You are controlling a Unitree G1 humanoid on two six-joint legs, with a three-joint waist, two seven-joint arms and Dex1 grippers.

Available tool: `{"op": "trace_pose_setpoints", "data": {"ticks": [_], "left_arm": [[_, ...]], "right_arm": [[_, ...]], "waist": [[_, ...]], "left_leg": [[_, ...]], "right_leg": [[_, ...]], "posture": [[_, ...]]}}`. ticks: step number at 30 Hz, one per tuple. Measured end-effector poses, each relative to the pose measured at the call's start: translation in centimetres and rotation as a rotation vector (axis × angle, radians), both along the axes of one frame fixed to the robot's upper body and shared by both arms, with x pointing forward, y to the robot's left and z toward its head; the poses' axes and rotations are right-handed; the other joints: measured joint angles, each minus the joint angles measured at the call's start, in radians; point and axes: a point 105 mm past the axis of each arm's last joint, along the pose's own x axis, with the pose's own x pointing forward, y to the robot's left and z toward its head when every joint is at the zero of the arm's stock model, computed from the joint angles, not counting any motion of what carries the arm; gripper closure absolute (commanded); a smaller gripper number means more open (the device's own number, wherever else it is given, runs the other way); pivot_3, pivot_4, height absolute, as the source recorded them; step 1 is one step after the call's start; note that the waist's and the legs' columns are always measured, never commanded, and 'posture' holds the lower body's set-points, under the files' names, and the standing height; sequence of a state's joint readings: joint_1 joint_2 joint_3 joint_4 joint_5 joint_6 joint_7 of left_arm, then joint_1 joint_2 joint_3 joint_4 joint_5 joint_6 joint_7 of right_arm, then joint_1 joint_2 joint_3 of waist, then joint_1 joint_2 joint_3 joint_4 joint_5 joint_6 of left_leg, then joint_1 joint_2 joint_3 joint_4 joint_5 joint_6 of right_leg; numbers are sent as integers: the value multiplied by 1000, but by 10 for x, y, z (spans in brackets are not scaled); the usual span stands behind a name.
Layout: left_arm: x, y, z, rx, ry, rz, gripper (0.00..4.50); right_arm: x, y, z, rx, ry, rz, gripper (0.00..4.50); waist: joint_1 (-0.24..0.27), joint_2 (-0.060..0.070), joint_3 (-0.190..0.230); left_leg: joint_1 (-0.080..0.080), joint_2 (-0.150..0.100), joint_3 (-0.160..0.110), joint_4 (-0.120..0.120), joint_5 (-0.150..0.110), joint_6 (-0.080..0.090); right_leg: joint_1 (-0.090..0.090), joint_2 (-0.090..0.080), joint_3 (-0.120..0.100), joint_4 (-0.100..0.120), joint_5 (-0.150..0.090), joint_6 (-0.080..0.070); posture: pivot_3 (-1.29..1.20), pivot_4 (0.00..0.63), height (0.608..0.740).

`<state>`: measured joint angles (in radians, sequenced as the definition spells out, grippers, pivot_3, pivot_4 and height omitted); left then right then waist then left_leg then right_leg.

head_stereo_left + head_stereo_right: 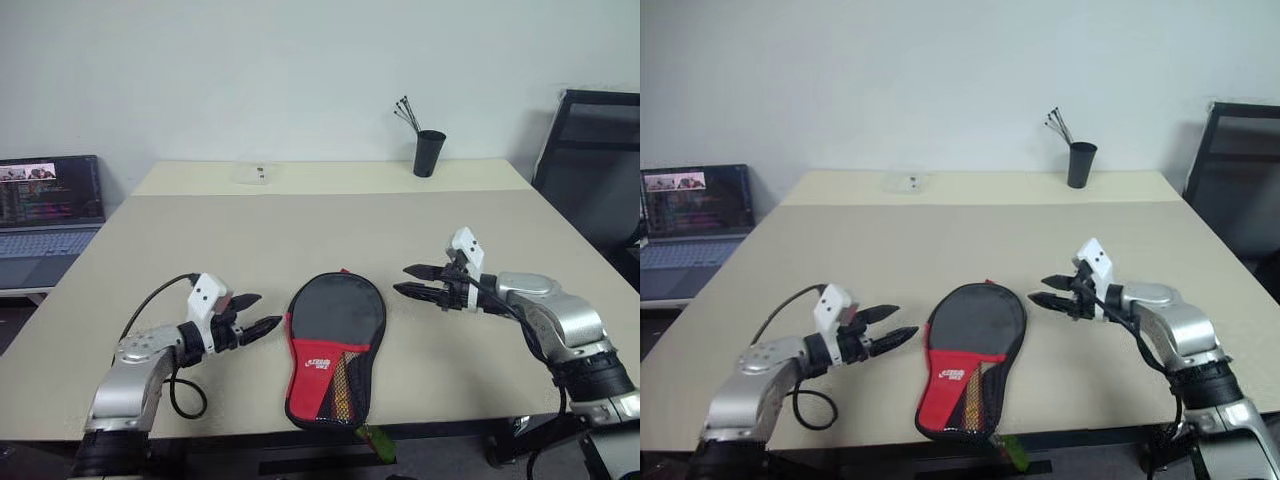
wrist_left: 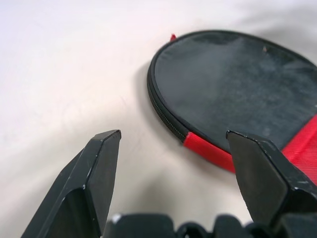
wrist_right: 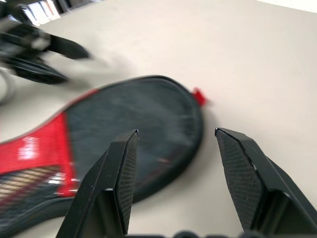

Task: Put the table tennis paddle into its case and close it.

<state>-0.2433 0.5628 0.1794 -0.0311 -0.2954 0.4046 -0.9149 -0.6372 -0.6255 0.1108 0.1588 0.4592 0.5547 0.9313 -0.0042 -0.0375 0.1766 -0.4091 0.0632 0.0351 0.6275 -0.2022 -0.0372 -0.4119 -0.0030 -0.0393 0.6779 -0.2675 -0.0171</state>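
Note:
The case (image 1: 335, 345) lies flat near the table's front edge. It is a paddle-shaped black pouch with a red panel and a mesh pocket, and its round end points away from me. Something tan shows through the mesh (image 1: 345, 385); the table tennis paddle itself is otherwise hidden. My left gripper (image 1: 268, 310) is open and empty just left of the case, pointing at its zipper rim (image 2: 166, 116). My right gripper (image 1: 400, 279) is open and empty just right of the round end (image 3: 133, 114). Neither touches the case.
At the table's far edge stand a black cup with sticks (image 1: 428, 152) and a small clear item (image 1: 258, 174). A laptop (image 1: 45, 210) sits to the left and a black chair (image 1: 590, 160) to the right. A green tag (image 1: 375, 440) hangs at the front edge.

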Motion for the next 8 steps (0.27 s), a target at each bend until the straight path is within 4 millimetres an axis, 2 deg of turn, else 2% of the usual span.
{"op": "trace_pose_setpoints", "data": {"ticks": [3,8], "left_arm": [[0,-3,7,2,-28,9,769],[-4,-3,-6,1,12,25,769]], "right_arm": [[7,-7,1,-13,-16,-32,1767],[4,-10,0,-34,-19,-52,1767]], "waist": [[2,0,0],[2,1,0]], "left_leg": [[0,0,1,0,0,0],[0,0,1,-1,0,0]], "right_leg": [[0,0,1,0,0,0],[-1,0,1,0,0,0]], "posture": [[0,150,740],[0,150,740]]}}
